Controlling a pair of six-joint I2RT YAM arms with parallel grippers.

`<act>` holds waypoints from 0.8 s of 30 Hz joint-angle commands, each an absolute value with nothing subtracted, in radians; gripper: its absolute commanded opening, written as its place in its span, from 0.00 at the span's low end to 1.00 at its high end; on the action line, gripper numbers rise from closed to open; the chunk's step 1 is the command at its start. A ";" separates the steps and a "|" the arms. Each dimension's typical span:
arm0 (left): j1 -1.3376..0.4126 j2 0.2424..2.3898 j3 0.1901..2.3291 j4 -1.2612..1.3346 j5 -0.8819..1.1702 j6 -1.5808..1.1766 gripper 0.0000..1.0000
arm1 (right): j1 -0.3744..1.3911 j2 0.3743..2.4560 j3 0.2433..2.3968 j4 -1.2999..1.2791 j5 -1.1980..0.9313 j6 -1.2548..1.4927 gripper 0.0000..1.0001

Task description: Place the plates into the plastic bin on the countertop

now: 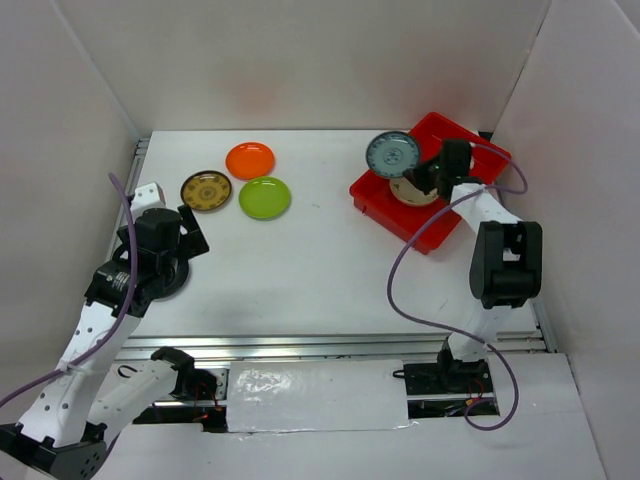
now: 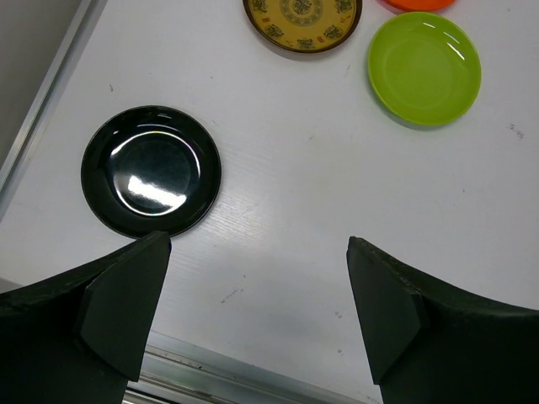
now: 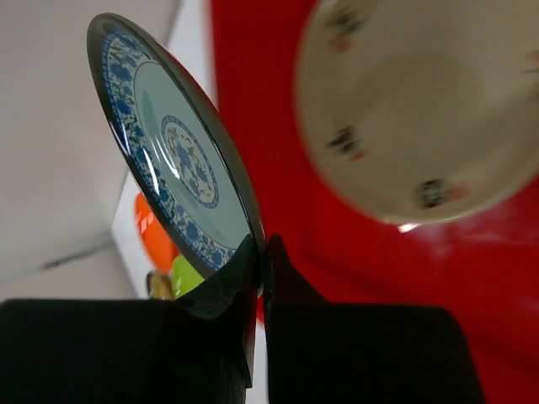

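Currently: blue patterned plate [image 3: 181,160], stiff, glossy, slippery, likely breakable; pinched by its rim, on edge, in right end effector [image 3: 259,252] above red bin [image 1: 420,235], over beige plate [image 1: 415,190]. Empty, wide open: left end effector [image 2: 257,278], well left of bin.

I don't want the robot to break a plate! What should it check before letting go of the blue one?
1. Grip: the right end effector pinches the blue plate by its rim: ok.
2. Blue plate fully over the red bin: cannot tell, it hangs near the bin's edge.
3. Plate lying flat: not ok, steeply tilted.
4. Room beside the beige plate in the bin: ok, bare red floor shows.
5. The left end effector out of the way: ok, open above the dark plate, far across the countertop.
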State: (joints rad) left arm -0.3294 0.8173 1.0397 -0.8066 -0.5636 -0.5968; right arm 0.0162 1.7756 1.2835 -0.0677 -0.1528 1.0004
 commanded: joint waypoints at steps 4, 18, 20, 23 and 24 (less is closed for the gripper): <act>-0.324 0.825 1.048 -0.758 -0.537 -0.560 0.99 | -0.116 1.847 1.330 -0.118 -0.189 0.950 0.00; -0.321 0.943 1.069 -0.695 -0.224 -0.741 0.99 | -0.155 1.801 1.304 -0.169 -0.177 0.919 0.68; -0.319 0.982 1.051 -0.671 -0.225 -0.805 0.99 | -0.144 1.766 1.298 -0.196 -0.132 0.919 0.80; -0.319 1.035 1.013 -0.592 -0.242 -0.891 0.99 | -0.143 1.674 1.267 -0.219 -0.077 0.925 0.84; -0.318 1.048 1.003 -0.569 -0.250 -0.916 0.99 | -0.140 1.642 1.258 -0.228 -0.052 0.934 0.86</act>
State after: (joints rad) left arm -0.3229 1.0149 1.0313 -0.6743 -0.2687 -0.7887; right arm -0.1482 1.7802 1.2705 -0.2028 -0.1360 0.9340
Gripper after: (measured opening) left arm 0.993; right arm 0.850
